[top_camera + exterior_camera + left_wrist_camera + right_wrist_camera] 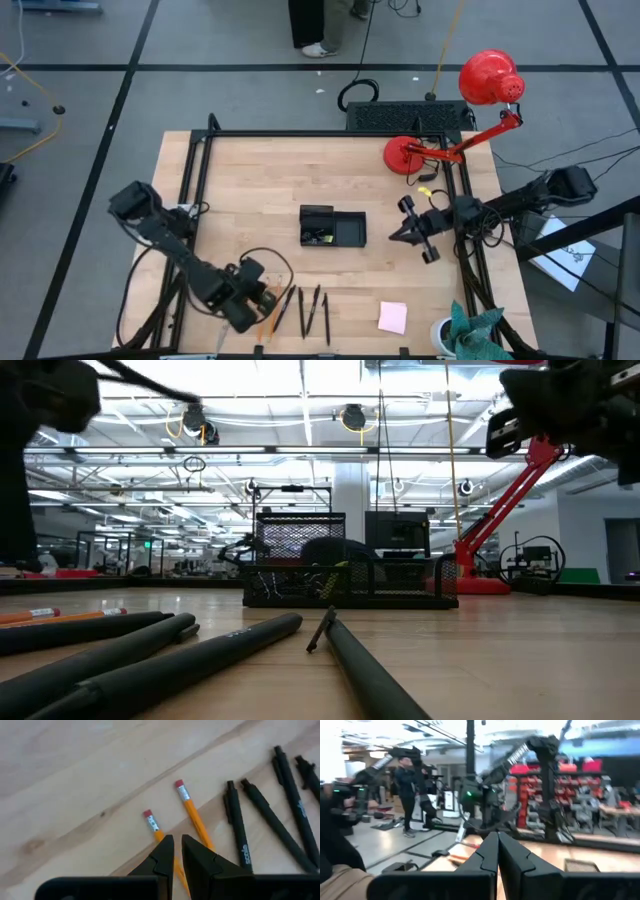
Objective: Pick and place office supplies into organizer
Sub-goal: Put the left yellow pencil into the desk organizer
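Note:
Two orange pencils (192,815) lie side by side near the table's front edge, with several black pens (313,312) just right of them. My left gripper (177,839) hangs over the pencils, pointing steeply down. Its fingers are open by only a narrow slit, with nothing between them. A pink sticky-note pad (392,317) lies flat farther right. The black organizer (333,227) stands mid-table with small items in its left compartment. My right gripper (395,236) is shut and empty, held level in the air just right of the organizer.
A red desk lamp (487,80) stands at the far right, its base (403,155) on the table. A black slab (405,117) lies along the far edge. A pot with a teal plant (468,330) sits at the near right corner. A cable loop (268,262) lies beside my left arm.

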